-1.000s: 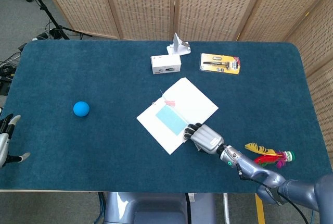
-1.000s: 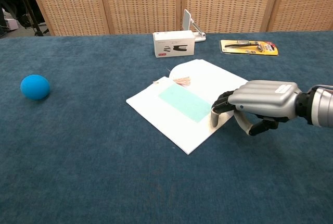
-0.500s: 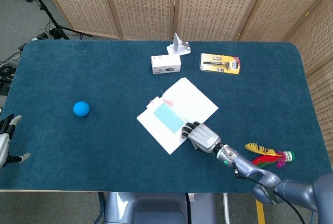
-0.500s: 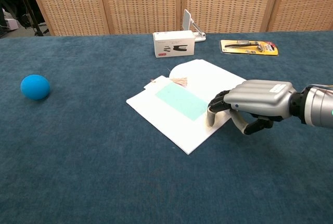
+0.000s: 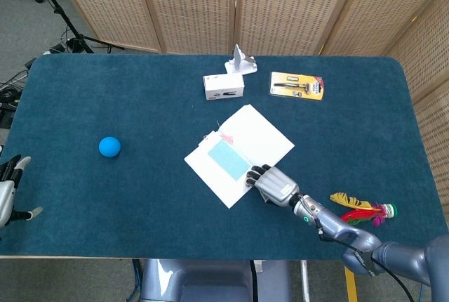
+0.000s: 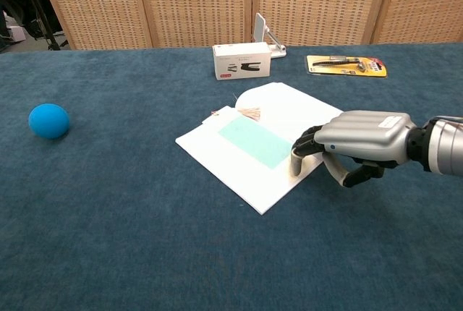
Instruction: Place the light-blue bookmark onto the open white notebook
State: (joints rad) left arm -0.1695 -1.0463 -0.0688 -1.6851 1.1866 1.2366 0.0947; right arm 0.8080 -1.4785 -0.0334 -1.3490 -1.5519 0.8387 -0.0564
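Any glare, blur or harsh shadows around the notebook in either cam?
Head view: even, diffuse light; white notebook bright but not blown out, light-blue bookmark edges crisp, no motion blur on the right hand. Chest view: soft highlight on top of the hand's metal shell, faint shadow under it, blue ball sharp; left hand cut off at the head view's edge.

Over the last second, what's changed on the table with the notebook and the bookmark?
Very little. The right robot hand shifted slightly left, then back, fingertips staying at the near edge of the white notebook. The light-blue bookmark nudged a little but stays flat on the page, not gripped. The left robot hand, blue ball and white box stayed put.
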